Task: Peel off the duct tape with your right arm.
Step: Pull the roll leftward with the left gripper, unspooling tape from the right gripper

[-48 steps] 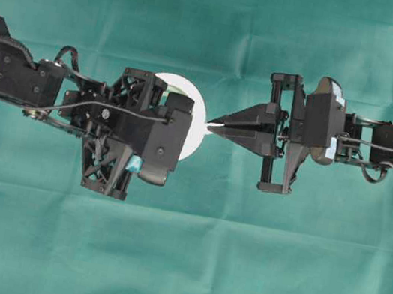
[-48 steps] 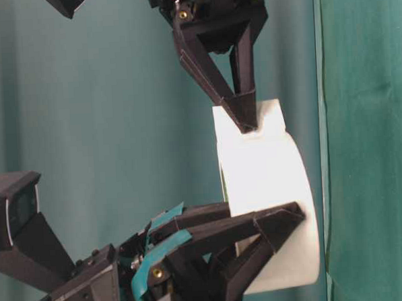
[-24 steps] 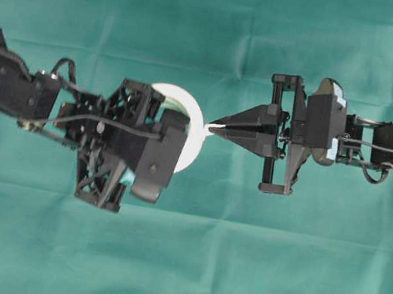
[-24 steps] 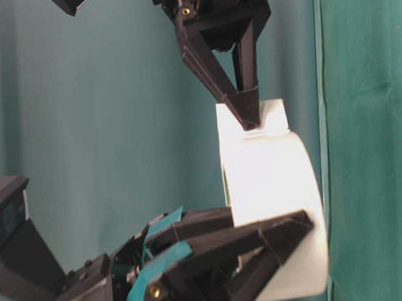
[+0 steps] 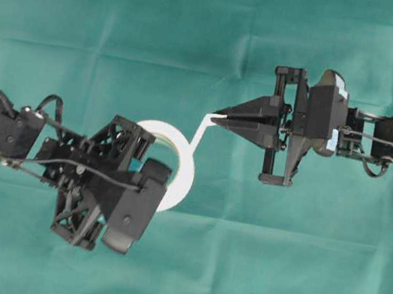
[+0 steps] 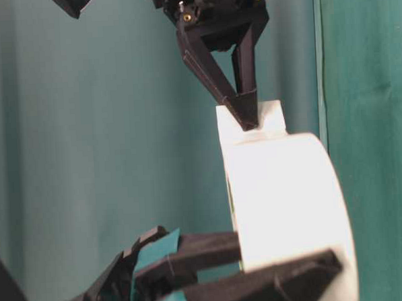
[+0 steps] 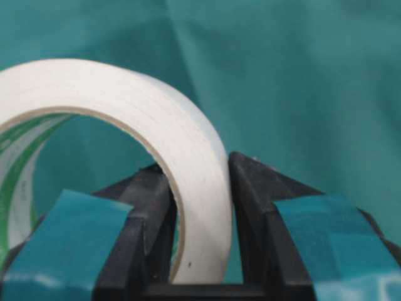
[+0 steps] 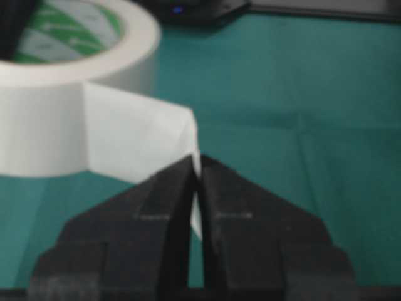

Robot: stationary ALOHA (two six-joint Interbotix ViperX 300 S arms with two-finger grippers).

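The left gripper point(image 5: 162, 179) is swinging down and toward the lower left of the overhead view, carrying the tape point(image 5: 179, 161) with it; a second ago the roll sat level with the right gripper point(image 5: 213, 119), almost touching its tips. Now the two are standing apart, and a strip point(image 5: 202, 129) of peeled tape is stretching between roll and tips where earlier only the short tab showed. The right gripper is sitting only slightly higher in that view than before. At table level the roll point(image 6: 288, 213) is looming larger and lower than it did.

No brand or writing is readable; the core point(image 8: 66, 28) is showing only green and white stripes, and the right arm is wearing a small light-blue sticker point(image 5: 331, 146) with nothing legible on it.

The tape is a wide white ring, held flat above the green cloth point(image 5: 218, 21). The left fingers point(image 7: 141, 219), patched with teal tape point(image 7: 62, 235), are clamping its wall, one inside the ring and one outside. The right fingers point(image 8: 241, 219) are pressing together on the strip's end point(image 8: 195, 164).
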